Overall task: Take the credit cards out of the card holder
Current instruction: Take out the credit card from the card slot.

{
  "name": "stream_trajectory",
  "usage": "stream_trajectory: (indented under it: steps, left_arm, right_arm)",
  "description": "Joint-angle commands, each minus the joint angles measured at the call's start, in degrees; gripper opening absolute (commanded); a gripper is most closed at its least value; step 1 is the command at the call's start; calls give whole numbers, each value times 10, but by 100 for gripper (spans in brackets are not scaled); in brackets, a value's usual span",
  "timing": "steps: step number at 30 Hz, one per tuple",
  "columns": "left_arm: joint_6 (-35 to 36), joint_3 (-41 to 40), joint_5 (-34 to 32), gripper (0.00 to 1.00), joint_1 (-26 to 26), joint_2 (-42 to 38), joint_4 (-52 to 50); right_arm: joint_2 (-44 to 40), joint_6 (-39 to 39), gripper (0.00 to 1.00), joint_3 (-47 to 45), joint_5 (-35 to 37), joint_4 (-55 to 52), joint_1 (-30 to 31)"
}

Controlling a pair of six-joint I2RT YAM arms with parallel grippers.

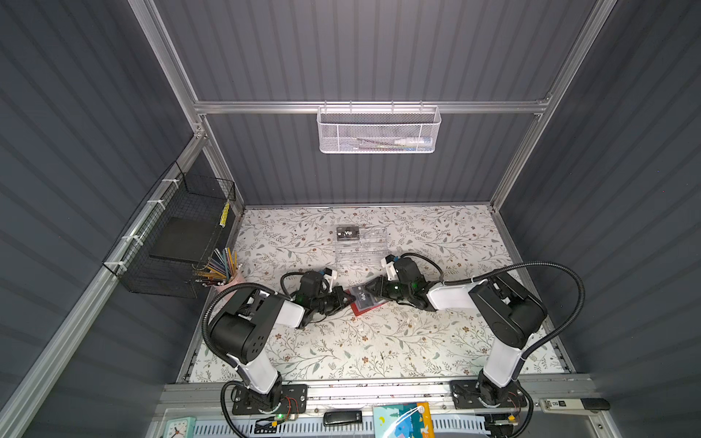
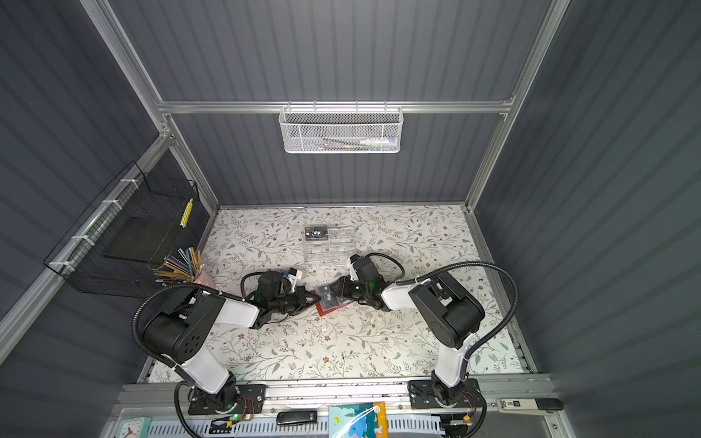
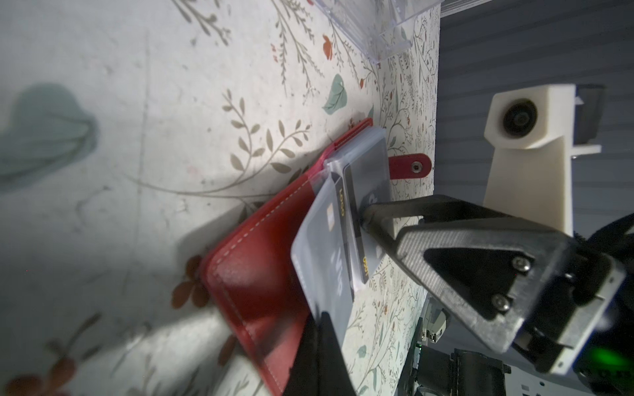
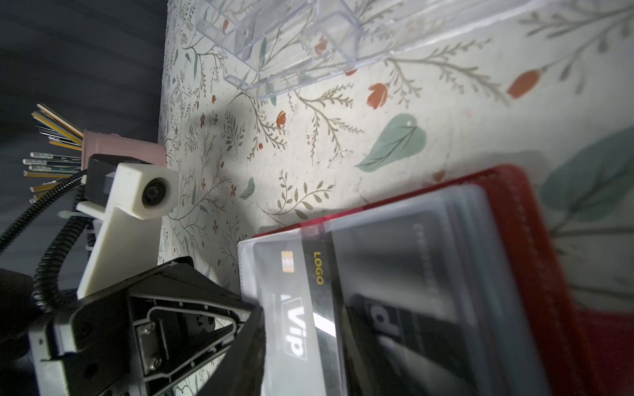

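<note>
The red card holder lies open mid-table between both grippers, its clear sleeves fanned up. A black credit card with white "Vip" lettering sticks partly out of a sleeve. My left gripper is shut on the holder's near sleeve edge. The right gripper meets the cards from the opposite side, with one fingertip against the black card. Its other finger is apart from the first. Another black "Vip" card lies in the clear organizer.
A clear acrylic organizer stands just behind the holder. A pink cup of pencils sits at the table's left edge below a black wire basket. A white mesh basket hangs on the back wall. A black stick rests on the front rail.
</note>
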Motion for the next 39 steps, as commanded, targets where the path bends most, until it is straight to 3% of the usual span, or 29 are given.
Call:
stream_trajectory:
  steps: [1,8,11,13,24,33,39]
  left_arm:
    - [21,13,-5,0,-4,11,-14]
    - [37,17,-18,0,-3,10,-43]
    - [51,21,-32,9,-3,-7,-79]
    - [53,23,-38,20,-4,-18,-96]
    - [71,42,-94,24,4,-83,-216]
    - [48,62,-81,58,6,-135,-233]
    - [4,91,-52,73,6,-97,-183]
  right_arm:
    - [20,-17,41,7,12,-63,9]
    - [27,-25,40,29,54,-105,11]
    - [23,-25,41,27,61,-105,11]
    - [26,-24,41,28,62,-104,12]
    - [1,-32,41,12,84,-98,28]
    - [-33,-9,41,-30,60,-40,28]
    - [-53,-2,41,-53,63,-28,29]
